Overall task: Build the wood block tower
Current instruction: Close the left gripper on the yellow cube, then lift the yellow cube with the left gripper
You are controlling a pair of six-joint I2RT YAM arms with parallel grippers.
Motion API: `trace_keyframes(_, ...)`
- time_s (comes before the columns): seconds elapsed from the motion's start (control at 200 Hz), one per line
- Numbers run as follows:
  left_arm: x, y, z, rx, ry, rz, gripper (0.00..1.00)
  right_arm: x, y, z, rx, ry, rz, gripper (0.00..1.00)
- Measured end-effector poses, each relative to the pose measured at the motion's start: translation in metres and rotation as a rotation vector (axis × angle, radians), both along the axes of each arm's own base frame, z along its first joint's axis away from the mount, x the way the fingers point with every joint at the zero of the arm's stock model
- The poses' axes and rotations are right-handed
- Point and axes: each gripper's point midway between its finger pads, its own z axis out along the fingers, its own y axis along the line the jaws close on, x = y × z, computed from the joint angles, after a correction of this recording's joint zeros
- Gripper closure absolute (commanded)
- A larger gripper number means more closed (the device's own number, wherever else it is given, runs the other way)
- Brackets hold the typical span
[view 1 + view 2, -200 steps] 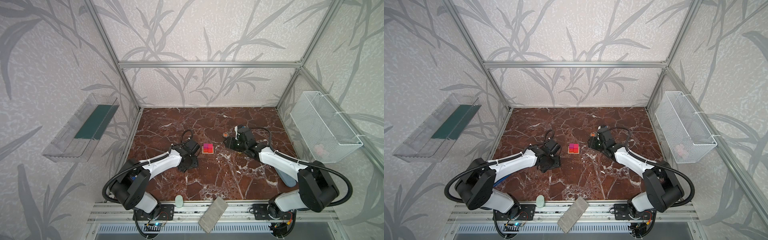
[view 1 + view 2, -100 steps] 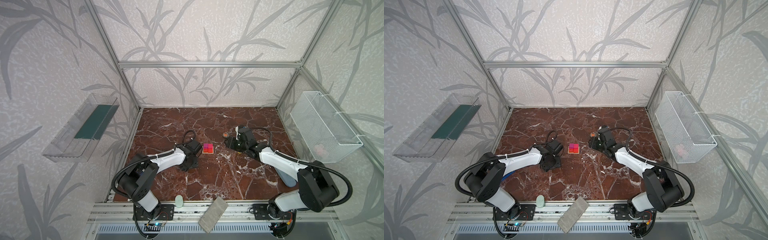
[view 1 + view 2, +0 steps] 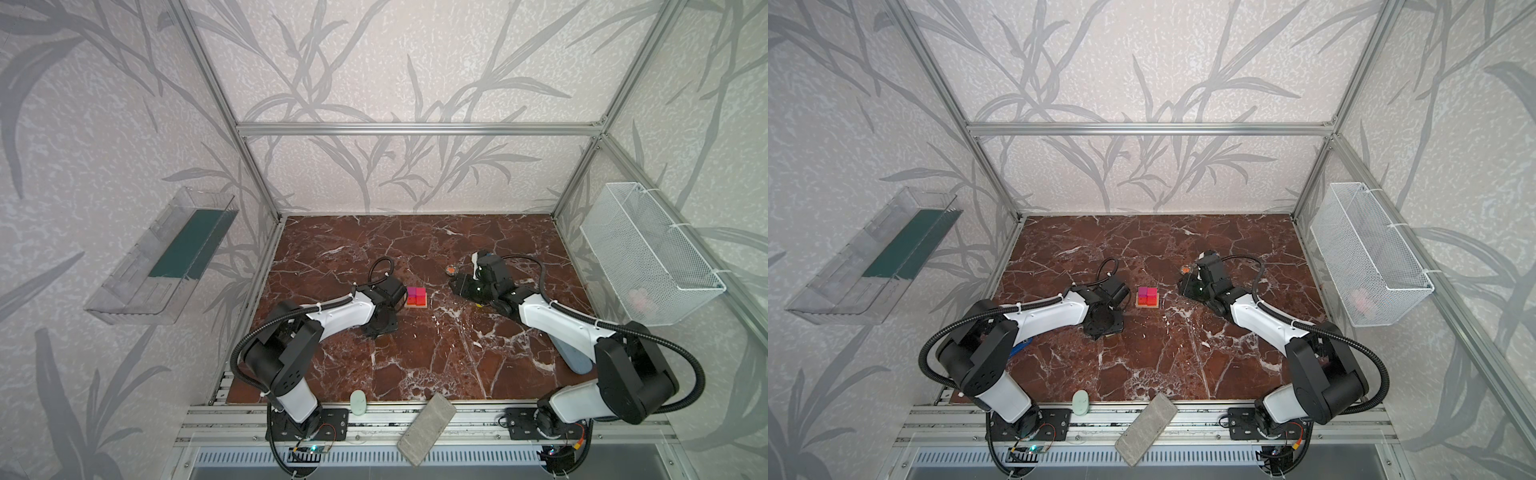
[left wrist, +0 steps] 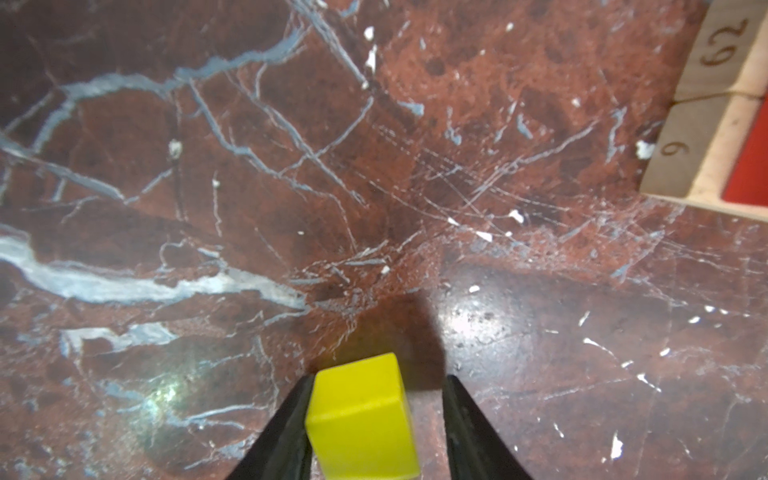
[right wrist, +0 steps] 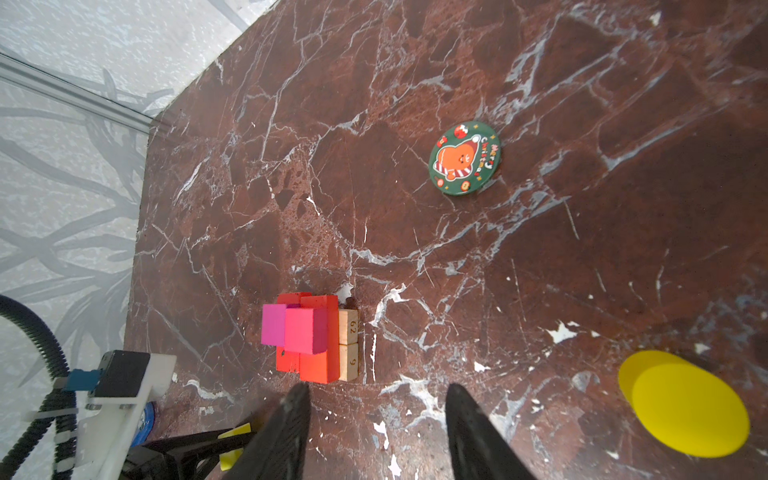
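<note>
left gripper (image 4: 379, 384): jaws straddle the yellow cube (image 4: 361, 419). One finger is flush on a face and there's a visible gap at the other, so not clamped yet.
yellow cube: low between the fingertips, on the table (image 3: 436, 353) going by its shadow. Sits near the tower (image 5: 307, 336), on its left-arm side, turned slightly off square to the jaws.
right gripper (image 5: 377, 386): jaws apart, nothing between them. It hovers on the tower's right-arm side, with the tower at the lower left of the wrist cam's view.
tower: tan bars (image 5: 348, 345) at the bottom, red blocks (image 5: 318, 368) across them, two magenta cubes (image 5: 301, 334) side by side on top. No yellow on it yet.
cylinder (image 5: 685, 407): stands on end on the table, well apart from the tower, right-arm side.
badge (image 5: 464, 158): round Christmas one, beyond the tower. Not part of the build.
step (my read): grab the yellow cube, then seat it on the magenta layer.
grip: close until both pads sit flat on opposite faces. The one-sided contact will shove the cube sideways first, so close slowly and let it centre.
lift: straight up, clear of the magenta tops, before any move across to the tower.
place: come down vertically, faces parallel to the magenta edges. Touch down fully, then release.
exit: straight up, no sideways drag.
risk: magenta cubes are loose, so a side nudge shifts the layer. A tilted cube won't sit flat.
right arm: best kept off the tower until the left arm is clear.
</note>
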Motion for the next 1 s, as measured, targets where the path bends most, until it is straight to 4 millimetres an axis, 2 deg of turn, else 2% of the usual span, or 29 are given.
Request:
trace_keyframes(0.255, -0.002, 0.0, 0.0, 0.015, 0.002, -0.032, 0.5, -0.001, 0.001, -0.004, 0.001, 0.013, 0.007, 0.46)
trace_keyframes(0.55, -0.009, 0.015, 0.0, 0.099, 0.02, -0.04, 0.51, -0.001, 0.003, -0.004, 0.005, 0.016, 0.012, 0.46)
trace_keyframes(0.615, -0.007, 0.015, 0.002, 0.105, 0.014, -0.041, 0.54, -0.001, 0.002, -0.004, 0.005, 0.016, 0.012, 0.46)
trace_keyframes(1.0, -0.006, 0.012, 0.007, 0.111, 0.006, -0.05, 0.55, -0.001, 0.002, -0.005, 0.005, 0.016, 0.012, 0.46)
